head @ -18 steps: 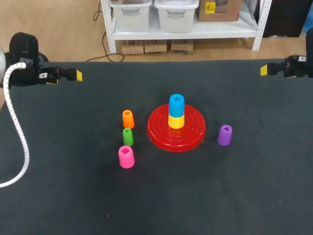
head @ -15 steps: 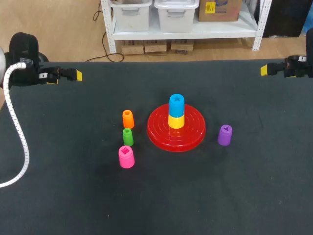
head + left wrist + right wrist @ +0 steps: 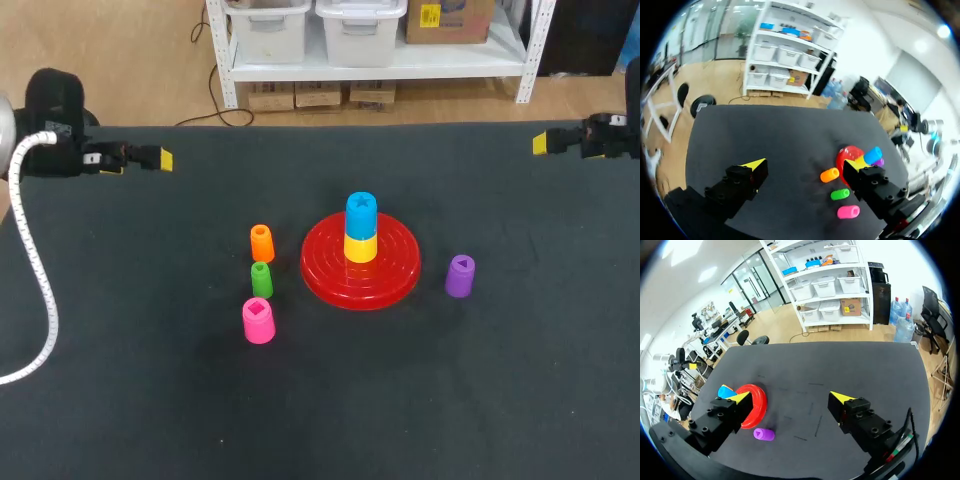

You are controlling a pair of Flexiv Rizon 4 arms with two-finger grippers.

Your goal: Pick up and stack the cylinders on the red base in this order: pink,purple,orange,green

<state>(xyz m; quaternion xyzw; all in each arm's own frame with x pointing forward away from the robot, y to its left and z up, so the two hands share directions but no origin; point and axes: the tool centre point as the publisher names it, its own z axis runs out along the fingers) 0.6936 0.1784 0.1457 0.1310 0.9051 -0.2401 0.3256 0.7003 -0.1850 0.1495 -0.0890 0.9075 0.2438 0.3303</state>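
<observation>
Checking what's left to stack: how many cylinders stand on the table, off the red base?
4. The orange cylinder, green cylinder and pink cylinder stand in a row left of the red base; the purple cylinder stands to its right. None seems hidden.

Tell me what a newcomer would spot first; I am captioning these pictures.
A round red plastic base sits mid-table, a blue plastic cylinder stacked on a yellow plastic cylinder at its centre. To its left, an orange plastic cylinder, green plastic cylinder and pink plastic cylinder line up; a purple plastic cylinder stands at its right.
</observation>
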